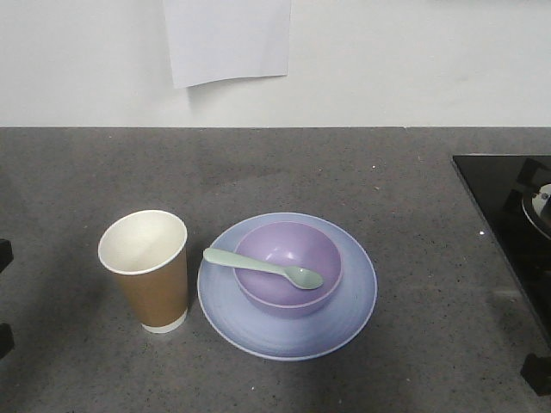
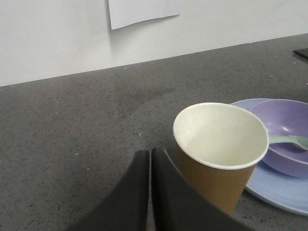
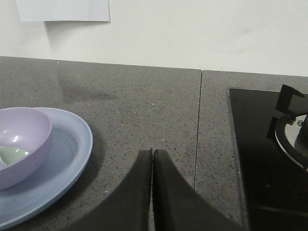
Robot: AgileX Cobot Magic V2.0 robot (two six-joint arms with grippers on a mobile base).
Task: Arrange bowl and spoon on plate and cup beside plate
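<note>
Black fingers of the left gripper (image 2: 150,159) are pressed together, empty; the brown paper cup (image 2: 219,154) stands just right of them, beside the pale blue plate (image 1: 353,301). Right gripper (image 3: 152,159), likewise closed, sits right of the plate, which carries the lavender bowl (image 1: 288,262) and mint spoon (image 1: 258,267).

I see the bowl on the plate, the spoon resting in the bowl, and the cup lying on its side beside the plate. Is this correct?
Not quite: the cup is not lying on its side. It stands upright beside the plate, open end up, as the exterior front-facing view shows. The rest holds: the bowl sits on the plate and the spoon rests in the bowl.
</note>
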